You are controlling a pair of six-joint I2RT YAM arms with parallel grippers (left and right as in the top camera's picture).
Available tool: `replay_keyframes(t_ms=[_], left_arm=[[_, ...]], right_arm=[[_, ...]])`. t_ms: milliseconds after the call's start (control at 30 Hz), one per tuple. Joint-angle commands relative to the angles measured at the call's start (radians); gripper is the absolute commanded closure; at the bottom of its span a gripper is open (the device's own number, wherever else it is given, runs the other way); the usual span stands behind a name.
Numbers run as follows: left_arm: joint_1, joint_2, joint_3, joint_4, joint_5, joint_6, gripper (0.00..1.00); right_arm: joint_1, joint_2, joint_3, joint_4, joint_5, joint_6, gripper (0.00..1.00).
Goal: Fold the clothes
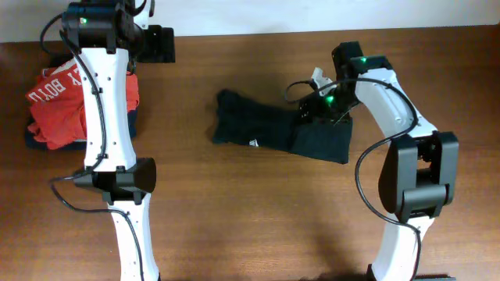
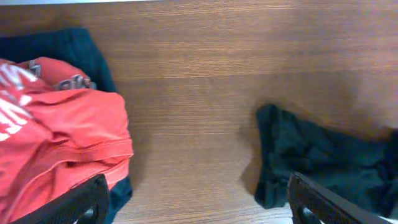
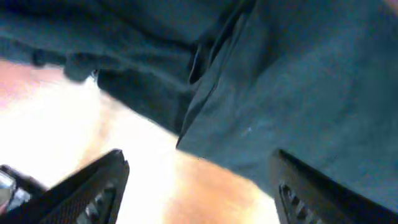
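The clothes, a plain black garment with a small white tag, lie bunched and partly folded in the middle of the table. My right gripper hovers over their upper right part. In the right wrist view it is open, with the black fabric just ahead and its edge and bare table between the fingers. My left gripper is at the far left back, well away from the clothes. In the left wrist view it is open and empty, with the clothes at lower right.
An orange-red shirt with white lettering lies on a navy-blue garment at the left edge, beside my left arm. Bare wooden table lies in front of the clothes. The right arm's base stands right of them.
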Motion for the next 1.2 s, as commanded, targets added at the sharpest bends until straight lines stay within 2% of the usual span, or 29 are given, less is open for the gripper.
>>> replay_keyframes(t_ms=[0,133,300,533,700,867,1000,1167], left_arm=[[-0.006,0.044,0.008,0.015,0.131,0.009,0.09],[-0.011,0.122,0.008,0.025,0.309,0.060,0.09],[-0.031,0.241,0.008,0.005,0.377,0.099,0.10],[-0.057,0.396,0.008,-0.035,0.499,0.198,0.10],[-0.071,0.426,0.006,-0.035,0.563,0.255,0.10],[-0.087,0.429,0.006,-0.035,0.541,0.284,0.09],[-0.105,0.450,0.006,-0.035,0.409,0.283,0.09],[-0.127,0.467,-0.029,-0.035,0.390,0.283,0.09]], right_arm=[[-0.056,0.011,0.114,-0.056,-0.011,0.013,0.21],[-0.114,0.011,0.242,-0.190,0.062,0.013,0.17],[-0.176,0.011,0.338,-0.312,0.123,0.000,0.18],[-0.231,0.011,0.344,-0.344,0.123,-0.006,0.18],[-0.232,0.011,0.344,-0.344,0.127,-0.017,0.18],[-0.232,0.011,0.344,-0.343,0.140,-0.017,0.18],[-0.232,0.011,0.344,-0.343,0.142,-0.025,0.18],[-0.236,0.011,0.344,-0.343,0.143,-0.033,0.18]])
